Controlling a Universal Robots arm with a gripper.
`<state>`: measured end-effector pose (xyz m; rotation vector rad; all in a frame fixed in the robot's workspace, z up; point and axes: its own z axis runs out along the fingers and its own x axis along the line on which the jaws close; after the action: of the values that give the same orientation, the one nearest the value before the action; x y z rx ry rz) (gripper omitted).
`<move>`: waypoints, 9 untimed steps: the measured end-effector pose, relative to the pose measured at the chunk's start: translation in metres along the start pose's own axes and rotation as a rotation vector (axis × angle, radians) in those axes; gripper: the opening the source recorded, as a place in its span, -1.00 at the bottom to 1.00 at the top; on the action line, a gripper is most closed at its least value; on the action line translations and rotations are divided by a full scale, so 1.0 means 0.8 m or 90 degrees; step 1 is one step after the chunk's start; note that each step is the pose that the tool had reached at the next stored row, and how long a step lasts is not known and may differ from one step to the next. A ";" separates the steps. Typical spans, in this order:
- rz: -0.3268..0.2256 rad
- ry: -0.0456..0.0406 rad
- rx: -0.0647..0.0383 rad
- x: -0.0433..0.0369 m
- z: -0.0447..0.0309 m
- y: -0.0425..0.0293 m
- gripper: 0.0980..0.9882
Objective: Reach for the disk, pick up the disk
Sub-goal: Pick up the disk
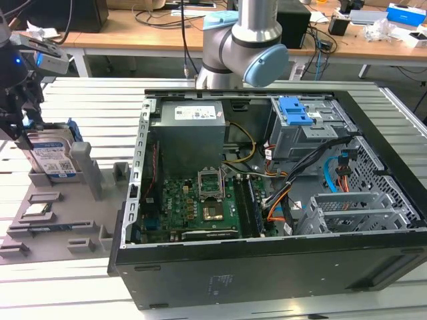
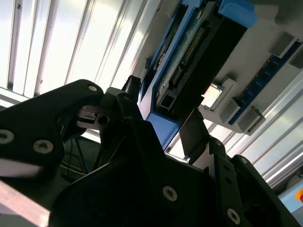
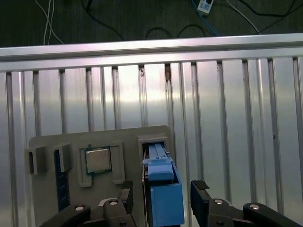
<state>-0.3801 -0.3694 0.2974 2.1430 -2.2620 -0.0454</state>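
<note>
exterior view wide; both wrist views near disk [image 3: 163, 198] [image 2: 189, 80]

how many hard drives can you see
1: the disk stands on edge in the grey holder, at the exterior view's left, with the open gripper straddling it; the case could hide more.

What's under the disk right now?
The disk stands on edge in a slot of the grey holder, which lies on the ribbed table. Its bottom edge and the slot floor are hidden.

The gripper [image 1: 23, 133], cut off by the exterior view's left edge, hides an upper corner of the disk [image 1: 55, 159]
</note>
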 end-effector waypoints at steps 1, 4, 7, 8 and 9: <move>0.000 0.0000 0.000 0.000 0.0012 -0.0001 0.13; 0.000 0.0000 0.000 0.000 0.0049 -0.0007 0.13; -0.003 0.0001 0.000 -0.001 0.0089 -0.0044 0.13; -0.003 0.0001 0.000 -0.001 0.0098 -0.0048 0.13; -0.004 0.0002 0.000 -0.001 0.0107 -0.0050 0.13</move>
<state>-0.3763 -0.3689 0.2887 2.1492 -2.2560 -0.0452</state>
